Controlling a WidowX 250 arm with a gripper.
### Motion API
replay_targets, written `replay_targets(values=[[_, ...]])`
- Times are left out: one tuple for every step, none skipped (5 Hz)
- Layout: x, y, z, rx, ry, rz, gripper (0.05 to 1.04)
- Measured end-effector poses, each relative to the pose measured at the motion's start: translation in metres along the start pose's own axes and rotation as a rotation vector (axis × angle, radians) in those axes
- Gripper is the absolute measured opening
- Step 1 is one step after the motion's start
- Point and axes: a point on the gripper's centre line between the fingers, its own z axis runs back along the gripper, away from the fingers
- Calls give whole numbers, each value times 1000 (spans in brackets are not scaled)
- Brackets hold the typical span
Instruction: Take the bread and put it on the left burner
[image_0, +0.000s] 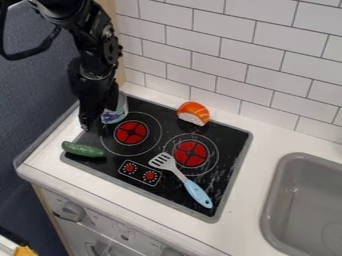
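The black gripper (97, 111) hangs at the upper left, over the stove's back left corner and beside a silver and blue can. The bread (194, 113), a piece with an orange crust and a pale cut face, rests at the stove's back edge, to the right of the gripper and apart from it. The left burner (131, 132) is a red disc with a thin ring around it, in front of the can and to the right of the gripper. Nothing lies on its red disc.
Behind the left burner stands the can (116, 111). A green cucumber (83, 149) lies across the stove's left front edge. The spatula (186, 181) with a blue handle slants over the right burner's ring (191, 153). A grey sink (308, 200) is at the right, and a tiled wall (234, 55) rises behind.
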Motion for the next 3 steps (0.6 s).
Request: replay_targets(values=[[-4,5,-9,30,9,-5,999],[-27,3,-6,29,43,-99,999],[-48,-10,3,-1,65,-171,999]])
